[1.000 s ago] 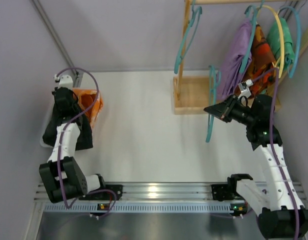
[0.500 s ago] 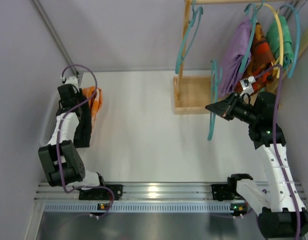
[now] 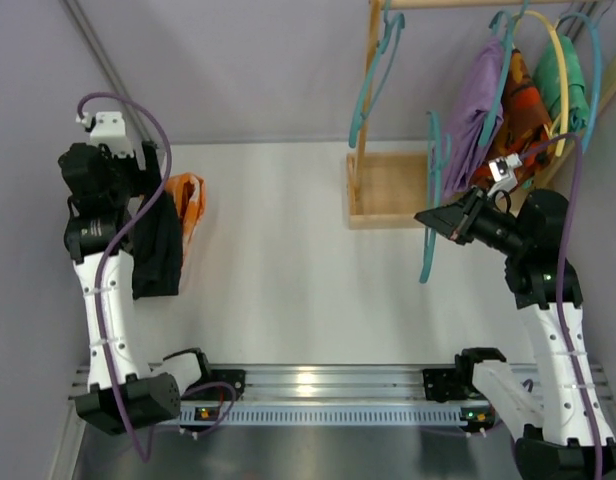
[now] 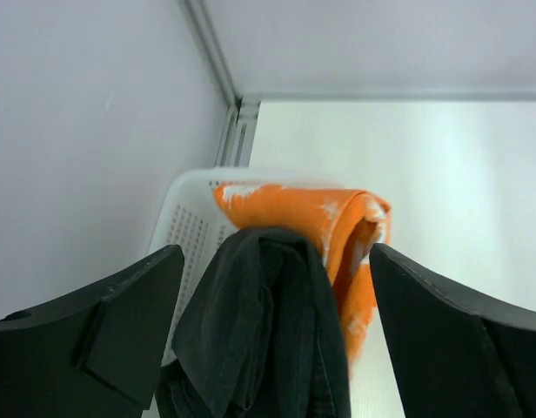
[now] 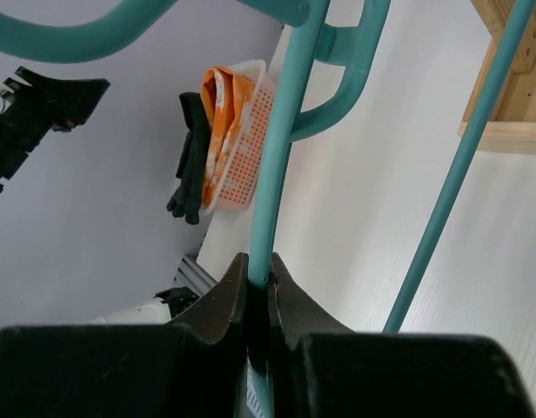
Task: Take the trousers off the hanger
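The black trousers (image 3: 158, 250) (image 4: 268, 331) hang over the rim of a white basket (image 4: 185, 226) at the left wall, beside an orange garment (image 3: 188, 200) (image 4: 329, 218). My left gripper (image 3: 138, 185) (image 4: 277, 252) hovers above them, open, with the cloth below the gap and touching neither finger. My right gripper (image 3: 433, 218) (image 5: 259, 266) is shut on the bar of a bare teal hanger (image 3: 428, 235) (image 5: 281, 157), held in the air in front of the wooden rack. In the right wrist view the trousers (image 5: 191, 157) and the basket (image 5: 251, 131) show far off.
A wooden rack (image 3: 388, 190) stands at the back right with an empty teal hanger (image 3: 373, 80) and hung purple (image 3: 473, 110), orange (image 3: 523, 100) and green (image 3: 563, 80) garments. The arms' rail (image 3: 308, 385) runs along the near edge.
My left gripper opened, let go of the black trousers and rose above the basket. My right gripper shifted slightly right with the hanger still in it.
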